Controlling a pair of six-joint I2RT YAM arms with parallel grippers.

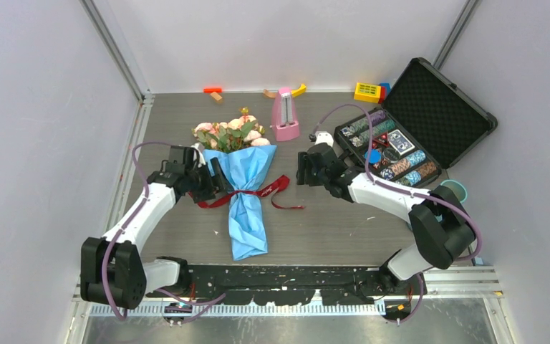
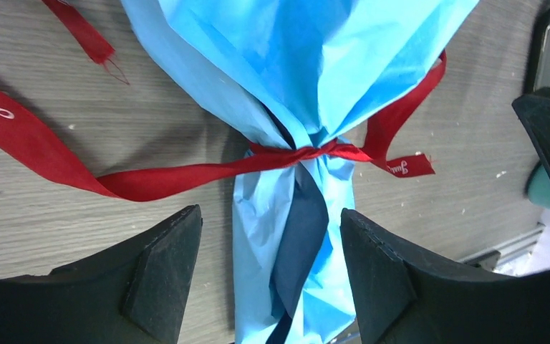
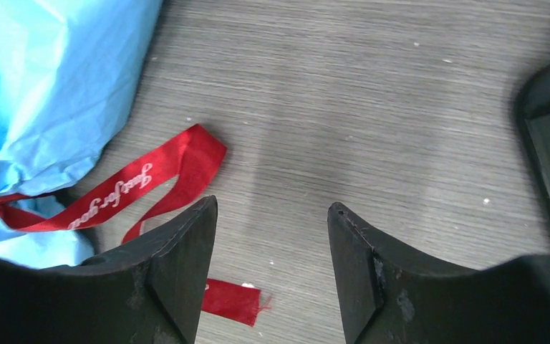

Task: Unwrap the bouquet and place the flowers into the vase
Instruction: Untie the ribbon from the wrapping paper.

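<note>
From above, the bouquet [image 1: 243, 179] lies flat in the middle of the grey table [image 1: 329, 229]. Its pink and peach flowers [image 1: 230, 133] point to the far side, and the narrow end of the blue paper [image 1: 247, 222] points towards the arm bases. A dark red ribbon [image 1: 258, 190] is knotted around the waist of the paper, with loose tails trailing to both sides.

My left gripper [image 1: 216, 179] sits at the bouquet's left edge, level with the ribbon. In its wrist camera the fingers [image 2: 165, 272] stand wide apart, and the gathered paper below the knot shows in the gap between them. I cannot tell whether they touch the paper. They hold nothing.

My right gripper [image 1: 303, 170] is over bare table to the right of the bouquet, near the end of one ribbon tail. Its jaws are also spread wide and hold nothing.

The teal vase [image 1: 455, 189] stands at the right edge of the table, partly hidden behind my right arm and well apart from the bouquet. An open black case [image 1: 437, 107] of chips lies beyond that arm. A pink tapered object [image 1: 284, 115] stands just to the right of the flowers.
</note>
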